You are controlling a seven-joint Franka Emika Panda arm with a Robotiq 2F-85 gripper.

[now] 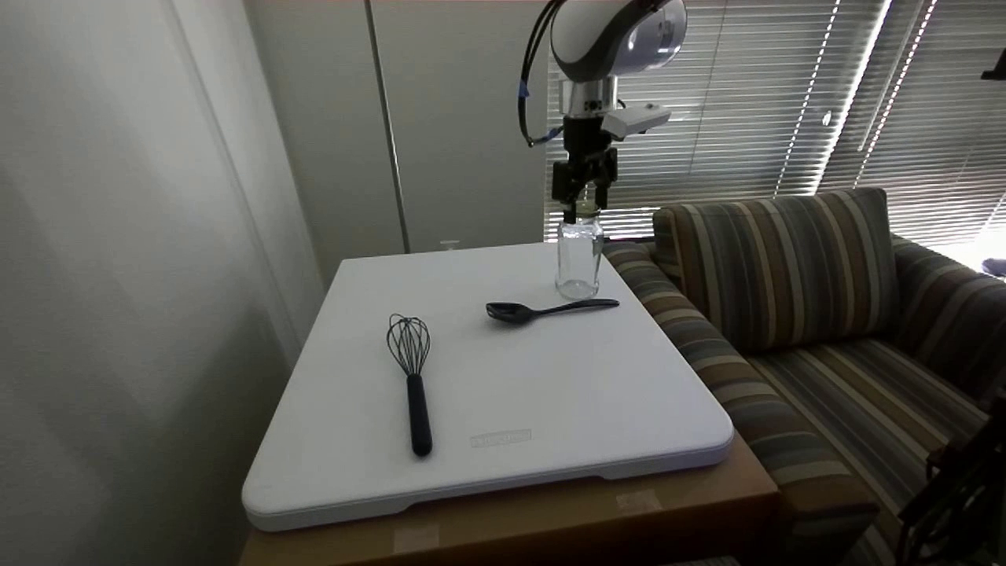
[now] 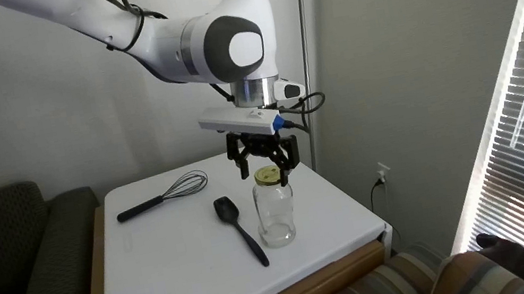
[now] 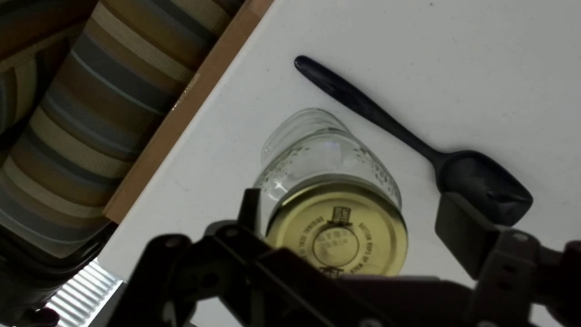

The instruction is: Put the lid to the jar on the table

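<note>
Black tool (image 2: 265, 177) gapes wide astride the golden lid (image 3: 337, 238) — contact hard to tell.

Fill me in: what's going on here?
A robot arm reaches over a clear glass jar that stands upright on the white table. The gold lid sits on top of the jar. The jaws stand open to either side of the lid, with a gap showing in the wrist view, so nothing looks gripped right now. A black spoon lies beside the jar, and a whisk lies farther away on the same table.
</note>
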